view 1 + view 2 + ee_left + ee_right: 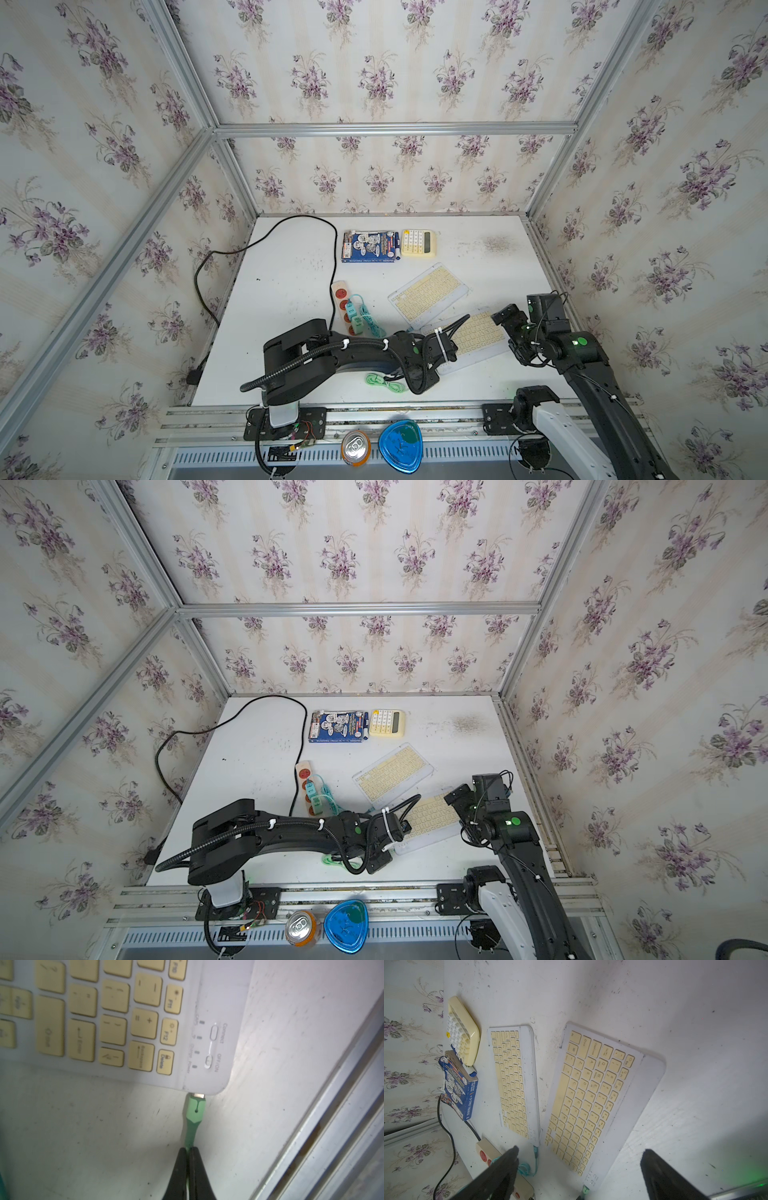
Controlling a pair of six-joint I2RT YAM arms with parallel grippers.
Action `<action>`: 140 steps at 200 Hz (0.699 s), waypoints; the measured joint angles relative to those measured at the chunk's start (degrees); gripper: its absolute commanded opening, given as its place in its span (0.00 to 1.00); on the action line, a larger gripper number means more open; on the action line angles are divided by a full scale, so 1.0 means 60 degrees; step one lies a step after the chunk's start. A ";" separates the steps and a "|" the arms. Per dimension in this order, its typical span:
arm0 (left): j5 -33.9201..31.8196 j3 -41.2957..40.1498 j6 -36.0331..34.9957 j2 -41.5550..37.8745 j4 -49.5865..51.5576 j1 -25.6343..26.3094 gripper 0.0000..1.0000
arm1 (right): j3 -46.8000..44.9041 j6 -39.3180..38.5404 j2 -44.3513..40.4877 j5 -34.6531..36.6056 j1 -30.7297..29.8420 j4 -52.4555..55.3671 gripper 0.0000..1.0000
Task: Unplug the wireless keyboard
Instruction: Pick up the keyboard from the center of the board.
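Left wrist view: the left tool [189, 1150] has its two black fingers pressed together on a green cable [190, 1136], pinching it just behind its plug [196, 1109]. The plug sits at a corner of the wireless keyboard [124, 1022], a white slab with cream keys, close to its on-off switch, and a sliver of the plug's metal tip shows at the keyboard's edge. In both top views the wireless keyboard lies flat on the white tabletop [291, 270], to the right of a beige power strip [345, 305] with red sockets and nearer the robot's base than the strip; the end closest to the strip is hidden under the left arm. A second keyboard [428, 293] of the same look also lies right of the power strip, farther from the base, with a narrow gap between the two. A teal cable [365, 320] is bunched against the power strip and reaches this second keyboard's corner. Right wrist view: the right tool [580, 1151] has its fingers spread wide and holds nothing, at the wireless keyboard's end farthest from the power strip; it does not touch the keyboard. Beyond the power strip, a blue book [370, 247] and a cream calculator [419, 242] lie just beside each other. A black cord [332, 257] runs past the power strip's far end and loops away across the tabletop.
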State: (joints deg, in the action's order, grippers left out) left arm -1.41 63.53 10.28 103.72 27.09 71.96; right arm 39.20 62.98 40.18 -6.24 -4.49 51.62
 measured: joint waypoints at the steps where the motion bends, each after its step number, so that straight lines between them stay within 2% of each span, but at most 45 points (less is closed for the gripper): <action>1: 0.0004 -0.0004 -0.0011 -0.0018 0.0004 -0.0004 0.00 | 0.0018 -0.0004 -0.0004 -0.0007 0.0000 0.0018 0.96; 80: 0.0317 -0.0317 -0.0357 -0.1581 -0.0211 -0.0313 0.00 | 0.0834 -0.0182 -0.0499 -0.0994 0.0000 0.0984 0.96; 140: 0.0277 -0.0510 -0.0386 -0.2288 -0.0474 -0.0503 0.00 | 0.0415 0.0044 -0.1268 -0.1945 0.0000 0.1457 0.95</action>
State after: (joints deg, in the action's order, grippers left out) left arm 0.25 60.47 7.97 90.00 24.25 68.95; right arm 41.69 63.24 32.58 -17.91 -4.49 60.36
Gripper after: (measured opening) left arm 0.064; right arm 0.956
